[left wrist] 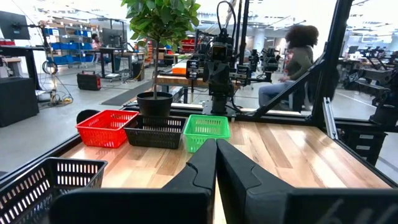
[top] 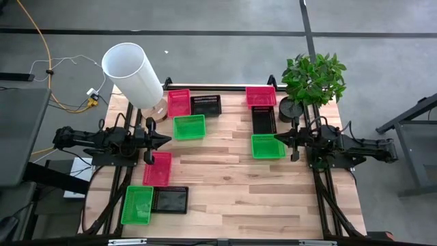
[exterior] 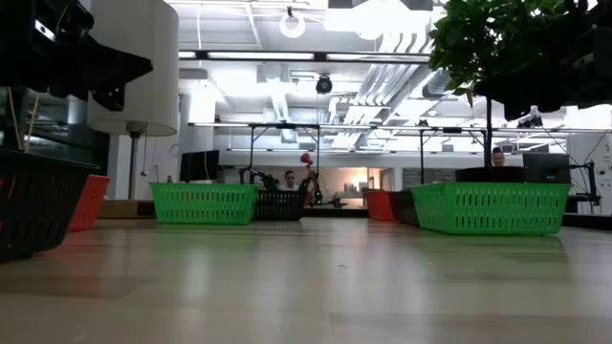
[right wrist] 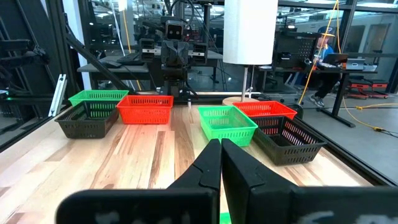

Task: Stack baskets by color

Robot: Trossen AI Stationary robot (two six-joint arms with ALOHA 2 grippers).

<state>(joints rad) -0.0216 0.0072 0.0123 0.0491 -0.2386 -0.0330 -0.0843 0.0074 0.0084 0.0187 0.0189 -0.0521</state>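
Several baskets lie singly on the wooden table. At the far left are a pink-red basket (top: 179,102), a black one (top: 206,104) and a green one (top: 189,127). At the far right stand a pink-red (top: 261,96), a black (top: 263,119) and a green basket (top: 268,146). Near the front left are a pink-red (top: 158,169), a green (top: 137,205) and a black basket (top: 170,200). My left gripper (top: 166,140) is shut and level at the left edge. My right gripper (top: 278,139) is shut, level, above the right green basket's rim.
A tall white cylinder (top: 133,74) stands at the far left corner, and a potted plant (top: 313,80) at the far right corner. Bare wood (top: 225,178) spans the table's middle and near right. A person (left wrist: 297,59) sits beyond the table.
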